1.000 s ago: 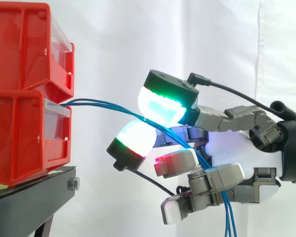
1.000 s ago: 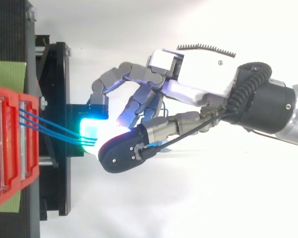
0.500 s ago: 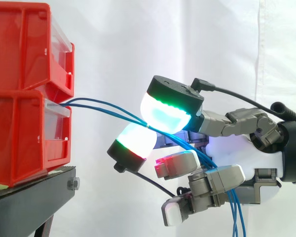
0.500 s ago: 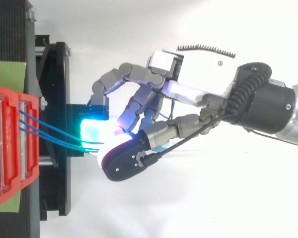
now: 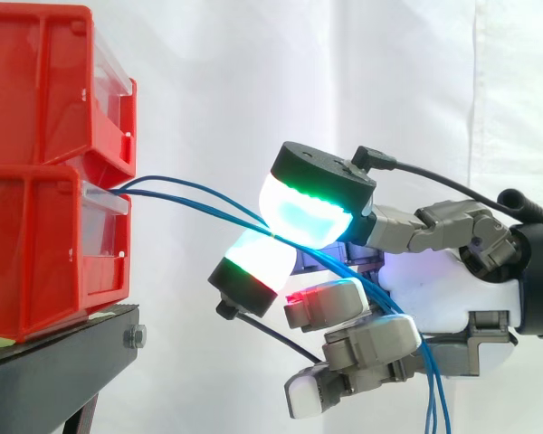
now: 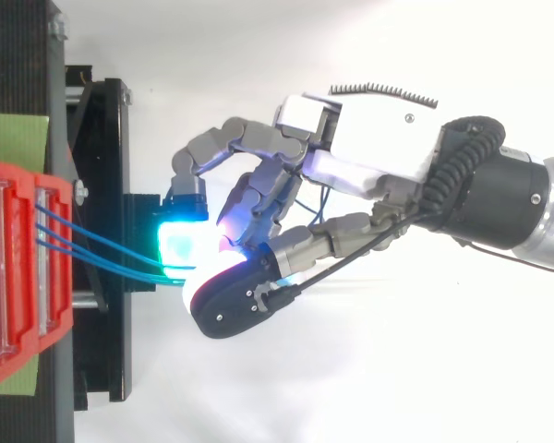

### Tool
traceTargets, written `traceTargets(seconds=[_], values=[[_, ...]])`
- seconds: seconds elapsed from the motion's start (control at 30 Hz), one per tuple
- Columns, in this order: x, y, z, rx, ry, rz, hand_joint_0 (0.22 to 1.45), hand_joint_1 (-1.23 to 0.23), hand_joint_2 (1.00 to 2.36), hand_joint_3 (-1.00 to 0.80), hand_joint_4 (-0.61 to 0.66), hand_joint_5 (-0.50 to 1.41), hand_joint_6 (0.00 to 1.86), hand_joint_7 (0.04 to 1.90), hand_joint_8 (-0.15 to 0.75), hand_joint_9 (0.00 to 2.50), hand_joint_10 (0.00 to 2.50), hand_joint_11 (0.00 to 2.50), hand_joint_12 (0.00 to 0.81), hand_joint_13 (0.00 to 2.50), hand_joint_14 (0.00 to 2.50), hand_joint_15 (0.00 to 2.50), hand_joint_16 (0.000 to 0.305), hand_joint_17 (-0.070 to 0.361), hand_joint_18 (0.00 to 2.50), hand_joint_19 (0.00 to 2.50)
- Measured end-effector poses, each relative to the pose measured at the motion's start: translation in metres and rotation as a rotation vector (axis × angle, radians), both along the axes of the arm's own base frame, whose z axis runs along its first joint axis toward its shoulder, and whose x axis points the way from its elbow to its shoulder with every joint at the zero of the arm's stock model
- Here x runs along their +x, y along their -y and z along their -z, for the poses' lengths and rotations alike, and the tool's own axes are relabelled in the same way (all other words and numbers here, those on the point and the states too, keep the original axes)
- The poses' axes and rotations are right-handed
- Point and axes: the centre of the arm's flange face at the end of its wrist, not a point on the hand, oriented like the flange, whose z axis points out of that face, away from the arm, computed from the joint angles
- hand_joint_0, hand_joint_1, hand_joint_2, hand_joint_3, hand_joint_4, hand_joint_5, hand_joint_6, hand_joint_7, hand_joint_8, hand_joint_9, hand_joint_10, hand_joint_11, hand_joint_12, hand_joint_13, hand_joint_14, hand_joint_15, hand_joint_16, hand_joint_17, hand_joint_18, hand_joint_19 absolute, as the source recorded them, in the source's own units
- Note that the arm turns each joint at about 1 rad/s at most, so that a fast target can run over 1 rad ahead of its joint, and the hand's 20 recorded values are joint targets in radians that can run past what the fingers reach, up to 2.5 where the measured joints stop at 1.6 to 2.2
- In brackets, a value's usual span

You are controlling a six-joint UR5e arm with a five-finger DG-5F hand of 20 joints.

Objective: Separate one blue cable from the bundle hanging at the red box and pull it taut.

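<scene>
**Hand (image 5: 434,280) pinches blue cables (image 5: 190,201) by lower red bin (image 5: 45,253)**

At centre frame, two glowing fingertips (image 5: 300,210) were pressed together on the blue cables. These ran in from the lower red bin at left, then dropped toward the lower right edge. The other fingers were curled below.

Thin blue cables (image 5: 127,191) exit the lower red box (image 5: 45,253) at the left of the side view. They splay apart there, converge at mid-frame, then hang toward the lower right.
</scene>
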Motion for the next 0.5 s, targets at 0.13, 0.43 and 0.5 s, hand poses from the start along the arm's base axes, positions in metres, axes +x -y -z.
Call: traceTargets(seconds=[0.13,0.43,0.5], values=[[-0.0006,0.0006,-0.0001,0.002,-0.005,0.000,0.82,-0.86,1.00,-0.50,-0.07,-0.23,0.95,0.95,0.187,1.15,0.01,1.43,0.300,1.29,0.02,1.35,0.044,0.099,0.71,0.60],[-0.0028,0.0032,-0.0053,0.003,-0.020,-0.011,0.77,-0.93,1.00,-0.50,-0.10,-0.23,0.94,0.99,0.171,1.09,0.01,1.42,0.323,1.18,0.02,1.27,0.046,0.103,0.67,0.55],[-0.0041,0.0036,-0.0092,0.002,-0.022,-0.012,0.76,-0.94,1.00,-0.50,-0.11,-0.24,0.94,0.99,0.170,1.08,0.01,1.42,0.327,1.15,0.02,1.25,0.045,0.102,0.66,0.54]])
